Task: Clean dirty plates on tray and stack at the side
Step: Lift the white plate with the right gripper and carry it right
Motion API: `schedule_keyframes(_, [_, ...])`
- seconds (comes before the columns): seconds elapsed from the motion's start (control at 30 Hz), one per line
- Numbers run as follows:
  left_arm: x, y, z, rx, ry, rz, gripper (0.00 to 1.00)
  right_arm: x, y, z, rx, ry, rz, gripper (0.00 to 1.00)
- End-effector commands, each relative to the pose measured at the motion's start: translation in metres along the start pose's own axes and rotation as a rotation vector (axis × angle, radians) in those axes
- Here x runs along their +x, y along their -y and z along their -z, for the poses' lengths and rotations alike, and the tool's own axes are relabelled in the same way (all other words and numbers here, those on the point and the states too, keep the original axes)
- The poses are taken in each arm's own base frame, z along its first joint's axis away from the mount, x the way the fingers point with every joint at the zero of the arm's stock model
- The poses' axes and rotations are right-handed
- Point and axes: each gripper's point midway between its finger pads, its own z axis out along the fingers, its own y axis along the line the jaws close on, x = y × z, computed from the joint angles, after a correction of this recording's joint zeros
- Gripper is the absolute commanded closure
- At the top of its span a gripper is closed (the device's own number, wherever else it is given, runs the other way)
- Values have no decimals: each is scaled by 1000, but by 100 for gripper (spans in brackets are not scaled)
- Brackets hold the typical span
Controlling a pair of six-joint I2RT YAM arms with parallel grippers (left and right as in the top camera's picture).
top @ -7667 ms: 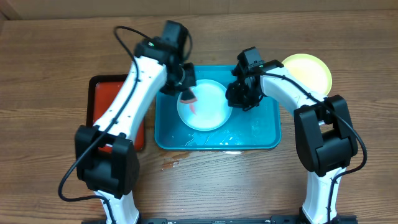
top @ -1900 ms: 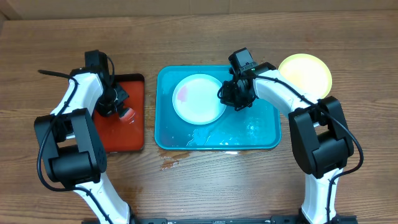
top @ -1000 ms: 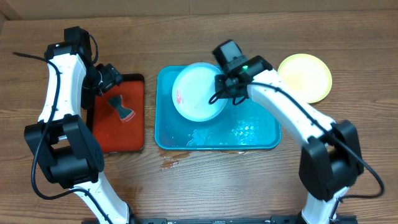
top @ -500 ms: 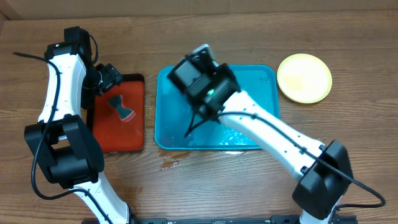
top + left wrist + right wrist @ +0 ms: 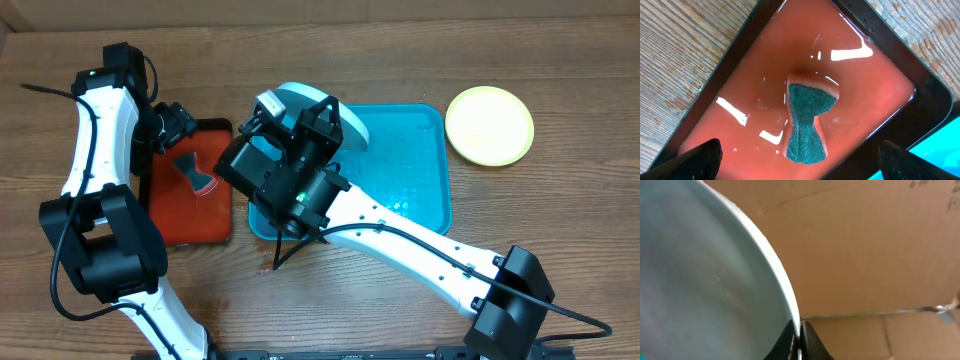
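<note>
plate (image 5: 300, 98) up in the air, the light blue one, tilted and held above the left end of the turquoise tray (image 5: 410, 170), close under the overhead cam. right gripper (image 5: 800, 342) is clamped tight on its rim, one finger each side. wrist view shows the thin lip running straight down into the jaws.

handling: thin moulded plastic, so prob light and fairly stiff, not a shatter risk. but it looks glossy and likely wet, and a narrow rim pinch on a slick dish could swivel or slip if swung fast. rim's the only sensible grab point on a shallow round thing like this. face toward the wrist cam is smooth pale blue-grey, no smear visible there; other face hidden.

tray below: shiny, water pooled on it, rounded corners, raised rim. yellow-green plate (image 5: 489, 125) sits flat on the wood table (image 5: 560, 230) just off the tray's far right corner. likely the stack spot, imo.

left gripper (image 5: 172, 127) hangs w/ fingers wide apart over the red tray (image 5: 190, 220), holding nothing. green-topped sponge (image 5: 807, 122), waisted like an hourglass, lies in the wet reddish film there.
</note>
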Motion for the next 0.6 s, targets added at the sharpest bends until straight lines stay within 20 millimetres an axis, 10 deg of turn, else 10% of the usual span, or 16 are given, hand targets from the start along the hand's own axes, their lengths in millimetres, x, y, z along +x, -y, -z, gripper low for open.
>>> schedule_keyframes(0.0, [-1,5,4,16,8,-5,0,-4,22,9,35,10,-17,96])
schedule_keyframes(0.27, [-1,6,4,16,8,-8,0,5,-88,-11,-610,3,-212,96])
schedule_keyframes(0.57, [-1,6,4,16,8,-9,0,66,-13,-103,-442,-226,-621,96])
